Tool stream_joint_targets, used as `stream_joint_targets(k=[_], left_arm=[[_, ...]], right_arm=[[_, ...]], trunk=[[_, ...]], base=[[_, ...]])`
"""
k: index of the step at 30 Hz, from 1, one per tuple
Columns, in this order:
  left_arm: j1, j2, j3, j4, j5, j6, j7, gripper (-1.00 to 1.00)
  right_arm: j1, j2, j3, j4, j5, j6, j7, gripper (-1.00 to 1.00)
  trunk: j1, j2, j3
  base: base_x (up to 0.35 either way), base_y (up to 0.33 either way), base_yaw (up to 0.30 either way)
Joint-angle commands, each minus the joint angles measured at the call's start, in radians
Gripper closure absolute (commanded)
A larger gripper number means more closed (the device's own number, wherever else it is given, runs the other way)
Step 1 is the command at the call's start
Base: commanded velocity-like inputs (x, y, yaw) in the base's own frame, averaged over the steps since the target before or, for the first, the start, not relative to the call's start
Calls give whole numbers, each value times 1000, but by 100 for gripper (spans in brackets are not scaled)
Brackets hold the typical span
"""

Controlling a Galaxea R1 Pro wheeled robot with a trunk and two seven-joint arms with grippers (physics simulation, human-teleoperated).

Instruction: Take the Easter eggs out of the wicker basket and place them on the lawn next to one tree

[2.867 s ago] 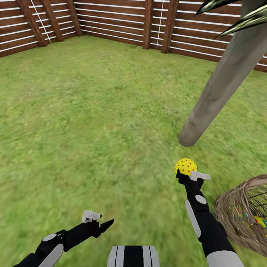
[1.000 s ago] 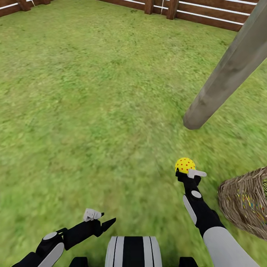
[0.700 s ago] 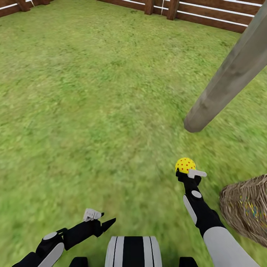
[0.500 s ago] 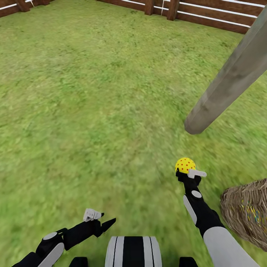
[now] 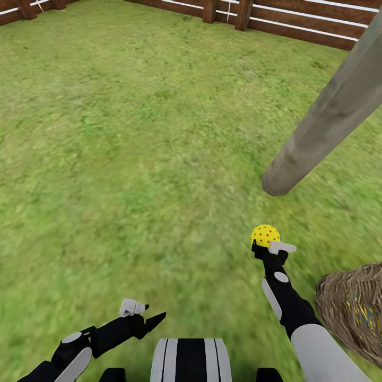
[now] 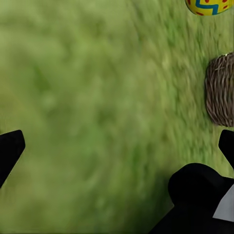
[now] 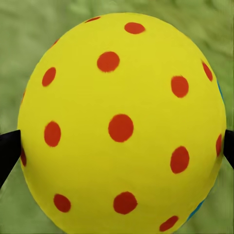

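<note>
Right gripper [image 5: 267,245]: we hold one egg [image 5: 265,235] clamped, near the trunk [image 5: 318,130]. Left gripper [image 5: 142,314]: spread, empty. Basket [image 5: 350,307], right: contents unclear. We judge no egg placed yet.

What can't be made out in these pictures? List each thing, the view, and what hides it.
- Wicker basket: head view, cut off by the picture's edge; its weave blurs the inside, so no egg count.
- Tree: head view, trunk runs off the edge; no foliage visible.
- Easter egg in the right gripper: right wrist view, it covers the lawn beneath.
- Left wrist view: lawn blurred.
</note>
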Motion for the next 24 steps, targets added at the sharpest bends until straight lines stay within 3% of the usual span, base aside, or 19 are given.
stream_joint_targets(k=[1,8,13,24], left_arm=[[-1,1,-2,0,11,7,0,-100],[-1,1,-2,-1,11,6,0,-100],[-1,1,-2,-2,11,6,0,-100],[-1,2,-1,-6,12,5,-2,-100]], right_arm=[[0,0,2,1,-9,-5,-1,100],[0,0,2,0,-9,-5,-1,100],[0,0,2,-1,-9,-5,-1,100],[0,0,2,-1,-9,-7,-1,100]], trunk=[[0,0,0],[0,0,6],[0,0,6],[0,0,6]], base=[[273,0,-6],[64,0,-156],[246,0,-14],[5,0,0]])
